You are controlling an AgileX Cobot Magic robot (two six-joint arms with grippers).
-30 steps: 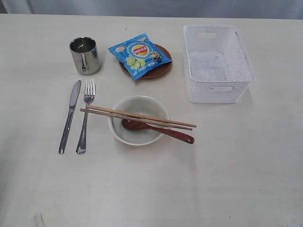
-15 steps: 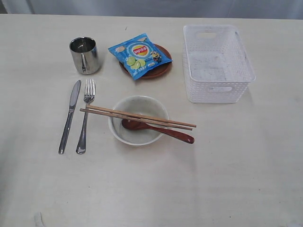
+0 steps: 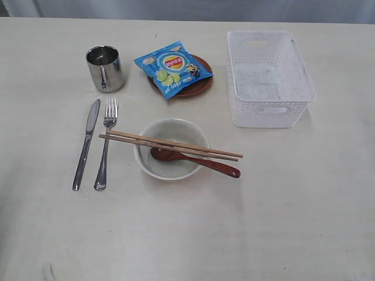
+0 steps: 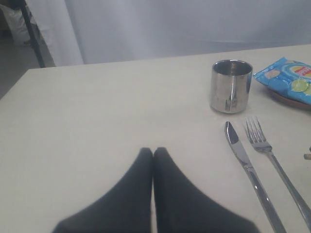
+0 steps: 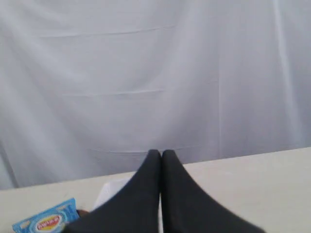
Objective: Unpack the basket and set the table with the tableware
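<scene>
Left gripper (image 4: 153, 151): both dark fingers pressed tip to tip, nothing between them, poised over bare table (image 3: 281, 222) with the cutlery off to one side. Right gripper (image 5: 161, 154): fingers likewise closed flat against each other, holding nothing, aimed toward a pale curtain (image 5: 146, 73) beyond the table edge.

Exterior view, front of table: open cream surface, faint grain.

Next back, left side: knife (image 3: 85, 144) and fork (image 3: 105, 146) lying side by side, close but apart, handles toward the near edge, knife on the outer left.

Just right of the fork: off-white bowl (image 3: 153, 170), upright. Two chopsticks (image 3: 173, 143) rest across its rim, left ends almost at the fork, right ends overhanging past the bowl. Reddish-brown spoon (image 3: 199, 161) has its scoop inside the bowl, its handle leaning out over the right rim onto the table.

Farther back, left: steel mug (image 3: 105, 69), upright, handle facing the near side, in line behind the knife and fork.

Right of the mug, apart from it: brown plate (image 3: 196, 88), mostly covered by a blue chip bag (image 3: 173, 67) lying on top.

Far right: white lattice basket (image 3: 269, 111), upright, near the plate but not touching, well apart from the bowl
</scene>
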